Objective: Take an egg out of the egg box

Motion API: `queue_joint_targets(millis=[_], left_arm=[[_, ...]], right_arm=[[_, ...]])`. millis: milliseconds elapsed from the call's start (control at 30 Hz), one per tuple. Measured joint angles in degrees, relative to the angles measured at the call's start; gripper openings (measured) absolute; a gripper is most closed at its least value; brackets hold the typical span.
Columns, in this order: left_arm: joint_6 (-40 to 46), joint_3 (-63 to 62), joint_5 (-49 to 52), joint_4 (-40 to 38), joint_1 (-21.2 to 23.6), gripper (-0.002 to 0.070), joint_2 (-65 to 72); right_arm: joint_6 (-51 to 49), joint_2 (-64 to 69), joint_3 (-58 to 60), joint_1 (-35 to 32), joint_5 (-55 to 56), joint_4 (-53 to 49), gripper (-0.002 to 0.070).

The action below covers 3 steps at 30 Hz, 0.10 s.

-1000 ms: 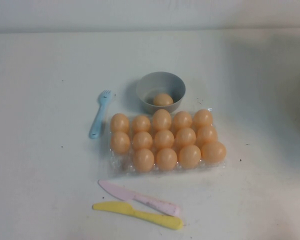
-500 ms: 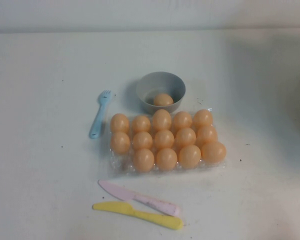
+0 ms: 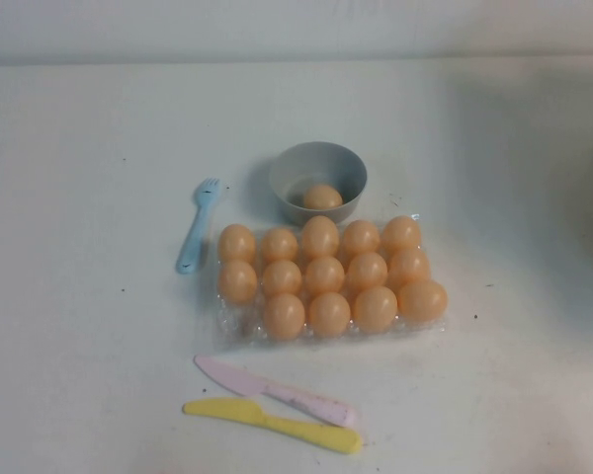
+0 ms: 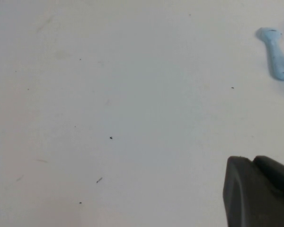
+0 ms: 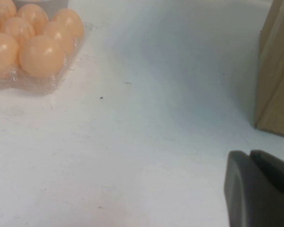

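A white table (image 3: 99, 375) was seen from above. Near its middle lay the egg box (image 3: 427, 331), a clear plastic tray holding fourteen orange-tan eggs in three rows, with its near-left cup empty. Just behind the tray stood a round grey bowl (image 3: 317, 161) with one egg (image 3: 322, 197) inside. A light blue fork (image 3: 197, 226) lay to the tray's left. In front lay a pink knife (image 3: 273, 391) and a yellow knife (image 3: 272, 425), side by side. Neither arm appeared.
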State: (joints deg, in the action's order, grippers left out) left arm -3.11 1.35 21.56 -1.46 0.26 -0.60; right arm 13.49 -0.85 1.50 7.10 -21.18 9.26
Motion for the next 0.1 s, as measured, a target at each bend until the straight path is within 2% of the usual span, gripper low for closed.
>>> queue_joint_targets(millis=[100], left_arm=[[0.0,0.0,0.0,0.0,0.0,-0.0003,0.0]], right_arm=[[0.0,0.0,0.0,0.0,0.0,0.0,-0.0017]])
